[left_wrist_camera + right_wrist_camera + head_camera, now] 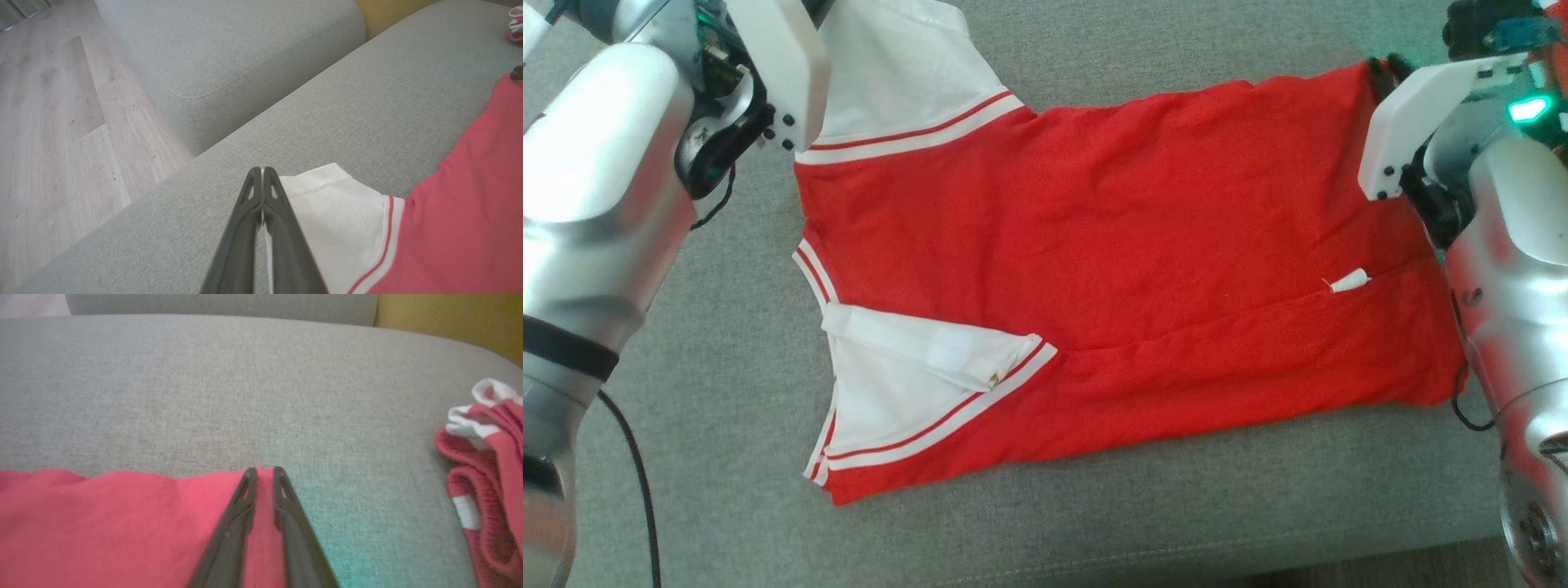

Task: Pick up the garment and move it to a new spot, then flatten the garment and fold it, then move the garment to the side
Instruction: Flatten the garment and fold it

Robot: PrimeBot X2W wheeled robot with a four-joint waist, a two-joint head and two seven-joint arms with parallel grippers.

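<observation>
A red garment (pixel 1111 269) with white sleeves lies spread on the grey sofa seat (pixel 1094 523), with its near edge and near sleeve (pixel 915 367) folded inward. My left gripper (pixel 262 171) is shut, its fingers pinching the edge of the far white sleeve (pixel 343 216). In the head view the left wrist housing (pixel 768 65) hides those fingers. My right gripper (pixel 264 471) is closing on the garment's far right corner (pixel 122 522), with red cloth between its fingers; its dark tips (pixel 1380 69) sit at that corner.
A second red-and-white garment (pixel 486 469) lies bunched on the seat to the right. Another grey cushion (pixel 229 49) and wooden floor (pixel 53 122) lie beyond the left end. The sofa's front edge (pixel 1176 563) runs close below the garment.
</observation>
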